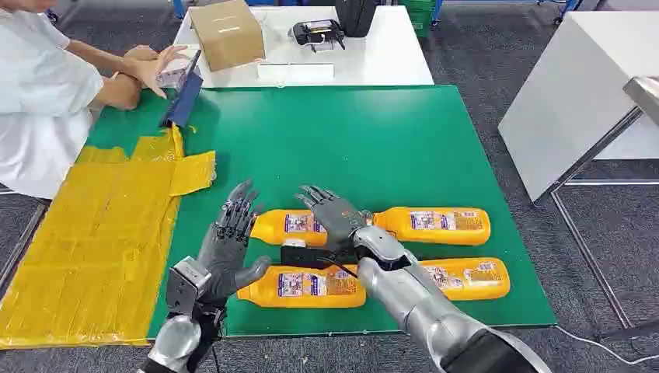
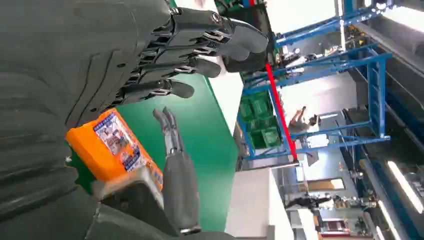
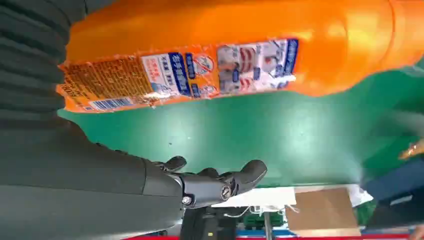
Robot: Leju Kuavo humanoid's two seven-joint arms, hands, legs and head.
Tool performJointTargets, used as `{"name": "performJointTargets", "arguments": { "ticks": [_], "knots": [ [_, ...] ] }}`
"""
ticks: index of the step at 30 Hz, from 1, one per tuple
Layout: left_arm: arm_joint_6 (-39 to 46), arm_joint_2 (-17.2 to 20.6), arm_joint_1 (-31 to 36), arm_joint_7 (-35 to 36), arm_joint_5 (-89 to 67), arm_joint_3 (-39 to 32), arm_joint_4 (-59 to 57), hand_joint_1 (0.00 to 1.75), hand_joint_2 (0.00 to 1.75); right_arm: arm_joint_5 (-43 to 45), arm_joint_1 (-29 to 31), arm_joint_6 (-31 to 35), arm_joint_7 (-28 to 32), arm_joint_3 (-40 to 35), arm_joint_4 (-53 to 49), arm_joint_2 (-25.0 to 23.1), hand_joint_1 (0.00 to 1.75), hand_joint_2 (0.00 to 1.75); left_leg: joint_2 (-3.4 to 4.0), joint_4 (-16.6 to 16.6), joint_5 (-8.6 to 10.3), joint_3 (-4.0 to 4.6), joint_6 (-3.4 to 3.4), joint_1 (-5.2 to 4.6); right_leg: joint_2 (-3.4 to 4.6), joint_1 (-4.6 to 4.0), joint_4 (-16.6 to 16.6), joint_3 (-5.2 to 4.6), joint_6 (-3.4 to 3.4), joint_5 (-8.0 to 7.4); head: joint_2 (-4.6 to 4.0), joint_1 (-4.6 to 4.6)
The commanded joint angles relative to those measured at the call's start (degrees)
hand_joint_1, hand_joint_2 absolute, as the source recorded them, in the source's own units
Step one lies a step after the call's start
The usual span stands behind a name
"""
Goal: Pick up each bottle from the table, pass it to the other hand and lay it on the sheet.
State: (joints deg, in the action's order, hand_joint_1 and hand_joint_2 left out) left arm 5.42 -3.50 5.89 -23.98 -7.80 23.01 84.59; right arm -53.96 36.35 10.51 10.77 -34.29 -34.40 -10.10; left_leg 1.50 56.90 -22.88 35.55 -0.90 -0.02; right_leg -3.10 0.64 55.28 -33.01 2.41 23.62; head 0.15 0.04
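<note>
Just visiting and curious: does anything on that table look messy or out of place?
The yellow sheet looks odd: it is creased, and a flap juts onto the green mat. The four orange bottles lie in tidy rows, nothing spilled.

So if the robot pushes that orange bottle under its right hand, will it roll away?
Probably a little. The orange bottle lies on its side on the flat green mat, and its body looks rounded, so a sideways nudge could roll it. It looks stiff rather than floppy. Its shiny plastic might slip in the right hand.

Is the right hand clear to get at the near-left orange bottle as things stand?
Probably yes: the right hand hangs open over the bottles, nothing covers the near-left bottle, though the left hand hovers beside its neck.
</note>
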Motion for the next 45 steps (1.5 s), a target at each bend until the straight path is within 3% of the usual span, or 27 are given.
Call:
{"name": "performJointTargets", "arguments": {
  "ticks": [1,3,8,9,10,12,15,23,26,28,32,36,40,45],
  "knots": [
    [0.35,-0.29,3.07,0.33,0.49,1.51,-4.86,0.0,1.75,-10.59,8.61,-1.74,-19.49,-9.04,15.17,0.47,0.0,1.75,-0.15,0.01,-0.06,-0.17,0.05,0.01,0.17,0.03,0.02,0.19,-0.07,0.09,0.0,0.02],
    [0.28,-0.62,3.68,0.48,0.37,1.62,-5.62,0.0,1.75,-12.3,9.33,-5.0,-22.68,-9.55,17.21,0.37,0.0,1.75,-0.07,0.02,-0.05,-0.13,0.04,0.0,0.19,0.03,0.02,0.13,-0.05,0.05,0.0,0.0],
    [0.04,-1.02,5.22,0.47,0.38,2.71,-7.4,0.0,1.75,-12.67,8.84,-7.87,-22.48,-8.82,18.81,0.88,0.05,1.75,-0.24,-0.01,-0.01,-0.11,0.03,-0.01,0.01,0.04,-0.01,0.15,-0.04,0.06,0.0,0.0],
    [-0.09,-0.98,5.38,0.37,0.49,2.85,-7.58,0.0,1.75,-12.36,8.62,-8.12,-22.08,-8.37,18.77,0.84,0.26,1.75,-0.23,0.03,-0.07,-0.19,0.05,0.01,0.14,0.03,0.02,0.24,-0.08,0.11,0.0,0.04],
    [-0.16,-0.98,5.43,0.28,0.61,2.88,-7.59,0.0,1.75,-12.4,8.48,-8.34,-21.96,-8.35,18.87,0.85,1.33,1.75,-0.13,-0.02,-0.03,-0.15,0.03,0.01,0.11,0.01,-0.04,0.18,-0.03,0.02,0.0,-0.02],
    [-0.28,-0.94,5.49,0.1,0.88,2.96,-7.71,0.0,1.75,-12.17,8.18,-8.85,-21.59,-7.9,18.96,0.75,1.55,1.75,-0.24,-0.04,-0.02,-0.21,0.05,0.01,0.03,0.01,-0.06,0.26,-0.03,0.04,0.0,0.02],
    [-0.33,-1.02,5.59,-0.12,1.22,3.12,-7.87,0.0,1.75,-12.26,7.96,-9.56,-20.82,-7.63,19.0,0.75,1.75,1.75,-0.2,-0.02,-0.02,-0.19,0.04,0.02,0.04,0.0,-0.05,0.24,-0.02,0.02,0.0,0.0],
    [-0.27,-0.94,5.46,-0.23,1.43,3.14,-7.79,0.0,1.75,-12.29,7.79,-8.68,-19.52,-7.05,18.73,0.67,1.75,1.75,-0.25,-0.03,0.0,-0.25,0.04,0.02,0.02,0.02,-0.06,0.29,-0.02,0.03,0.0,0.02],
    [-0.16,-0.78,4.93,-0.31,1.55,2.99,-7.14,0.0,1.75,-13.47,7.49,-5.39,-18.21,-7.92,18.05,0.69,1.75,1.75,-0.22,-0.04,-0.03,-0.3,0.04,0.02,0.1,0.02,-0.07,0.34,-0.04,0.05,0.0,0.0],
    [-0.05,-0.6,4.28,-0.33,1.6,2.77,-6.4,0.0,1.75,-14.97,7.14,-1.27,-18.18,-9.27,17.47,0.73,1.75,1.75,-0.21,-0.03,-0.06,-0.34,0.05,0.04,0.14,0.0,-0.07,0.38,-0.05,0.06,0.0,0.0],
    [0.81,-0.22,1.62,0.05,0.9,1.56,-3.64,0.0,1.75,-17.53,5.69,14.04,-19.4,-8.05,13.86,1.41,1.75,1.75,-0.14,-0.04,-0.1,-0.38,0.07,0.05,0.24,-0.01,-0.06,0.38,-0.06,0.07,0.0,0.02],
    [2.0,-0.46,-1.9,0.65,-1.1,-0.41,-0.47,0.0,1.75,-13.34,1.64,27.89,-17.07,2.91,2.13,3.79,1.75,1.75,-0.11,0.04,-0.13,-0.27,0.05,0.03,0.25,0.0,0.0,0.29,-0.03,0.09,0.0,0.0],
    [2.66,-1.06,-3.81,0.76,-2.49,-1.93,0.51,0.0,1.75,-6.57,-5.66,27.55,-12.44,14.56,-15.84,5.5,1.75,1.75,-0.14,0.02,-0.1,-0.16,0.03,0.04,0.18,-0.01,-0.03,0.22,-0.01,0.07,0.0,0.02],
    [2.97,-0.85,-4.56,0.66,-2.81,-2.4,0.7,0.0,1.75,5.05,-9.24,21.56,-7.6,20.29,-22.62,6.21,1.75,1.75,-0.32,0.04,-0.09,-0.07,0.03,0.01,0.04,0.03,0.01,0.18,-0.02,0.11,0.0,0.0]
  ]
}}
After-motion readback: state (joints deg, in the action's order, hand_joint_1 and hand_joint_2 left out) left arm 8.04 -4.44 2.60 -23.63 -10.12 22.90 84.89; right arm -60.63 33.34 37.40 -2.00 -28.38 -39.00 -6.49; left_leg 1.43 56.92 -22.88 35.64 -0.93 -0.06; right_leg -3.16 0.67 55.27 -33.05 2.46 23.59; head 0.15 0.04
